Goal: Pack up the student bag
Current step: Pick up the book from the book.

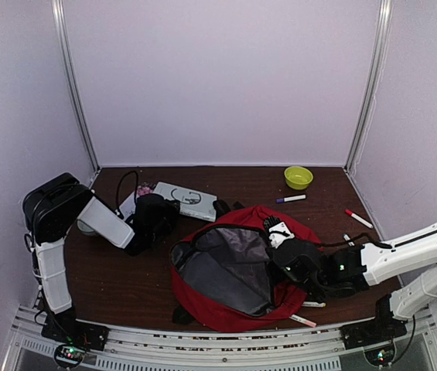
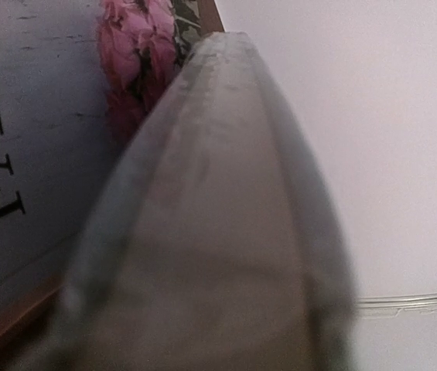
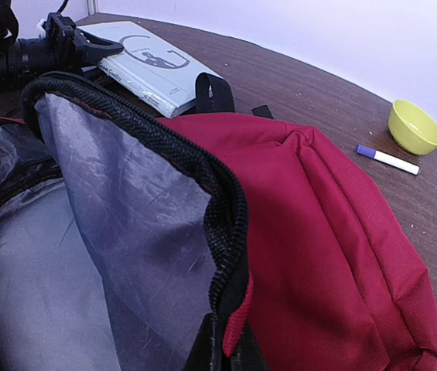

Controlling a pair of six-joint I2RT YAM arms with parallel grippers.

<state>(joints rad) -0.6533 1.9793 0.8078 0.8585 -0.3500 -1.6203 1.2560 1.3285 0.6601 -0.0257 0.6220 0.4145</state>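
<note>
Top external: right gripper [image 1: 278,230] pinches bag [image 1: 226,317] rim; left gripper [image 1: 158,207] at book [image 1: 191,199], 10 o'clock, closure unclear. Clamp squarely before lifting.

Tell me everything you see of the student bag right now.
The student bag is a large red fabric backpack lying flat on the brown table, near the front edge, between the arms. Its main compartment gapes open, showing crinkled dark grey lining edged by a black zipper. Black straps poke out at its far side. The right gripper, shut, seems to pinch the zipper rim, lifting it.
</note>
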